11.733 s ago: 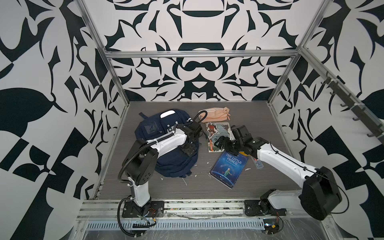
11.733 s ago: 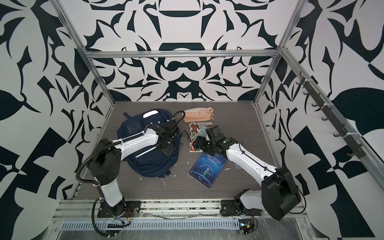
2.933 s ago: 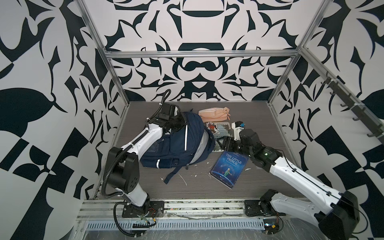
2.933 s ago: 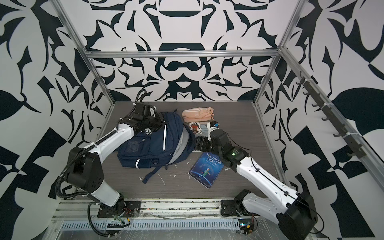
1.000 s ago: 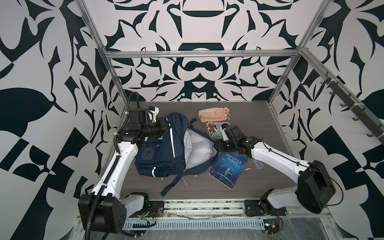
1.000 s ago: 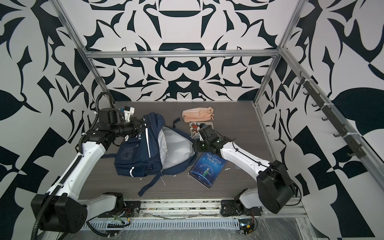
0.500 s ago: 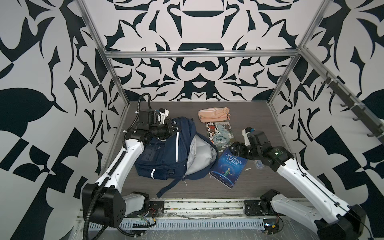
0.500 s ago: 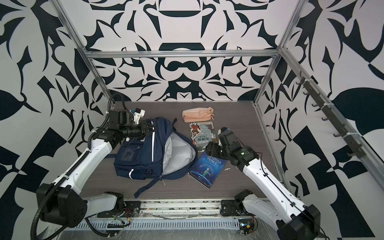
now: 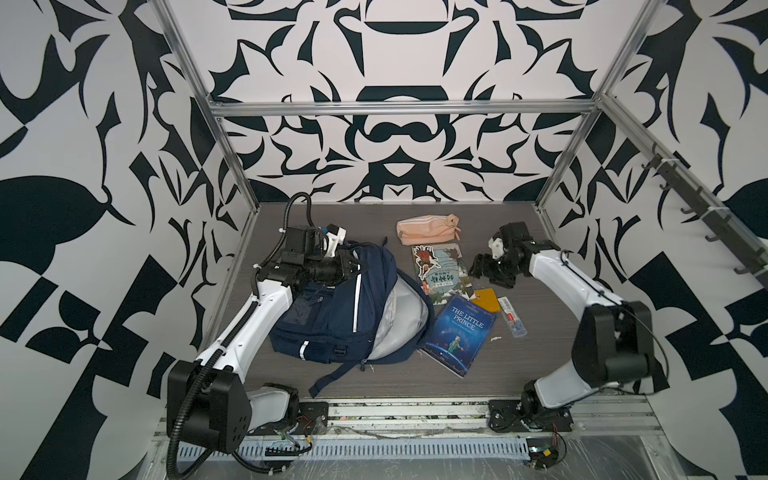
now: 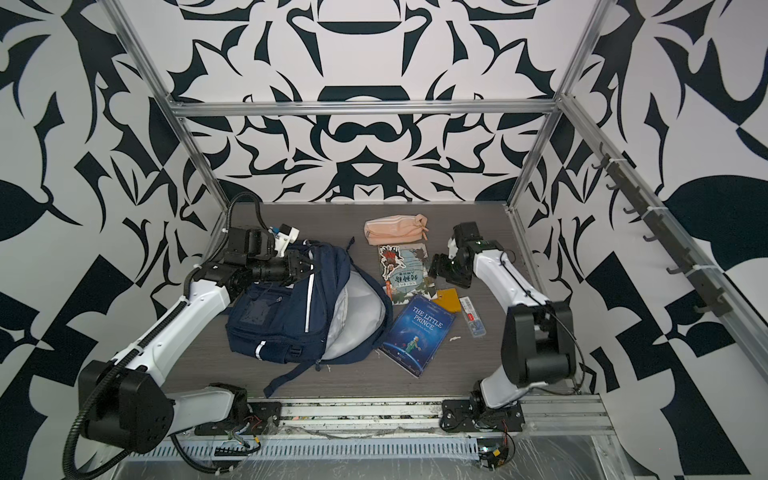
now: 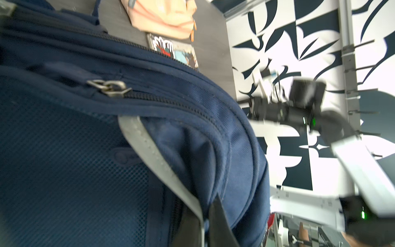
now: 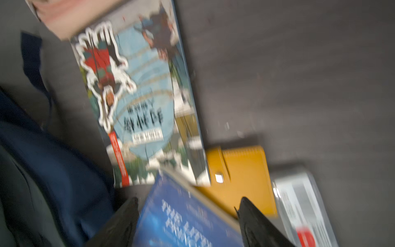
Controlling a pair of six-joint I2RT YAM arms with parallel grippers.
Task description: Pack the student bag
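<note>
Lying on the left half of the tabletop (image 9: 540, 365), the student bag (image 9: 328, 320) rests on its side. Its main compartment is unzipped, and the pale grey lining gapes toward the right in both top views. The left tool (image 9: 352, 266) is clamped on the bag's far upper rim. In the left wrist view its black fingers (image 11: 220, 222) pinch navy fabric beside a grey stripe. The right tool (image 9: 478, 270) hangs just right of the illustrated book (image 9: 438, 270), jaws spread and holding nothing. A peach pouch (image 9: 426, 227) lies at the book's far end. The blue book (image 9: 461, 332) lies just right of the bag's opening, near a yellow wallet (image 9: 487, 300) and a clear packet (image 9: 513, 322).
</note>
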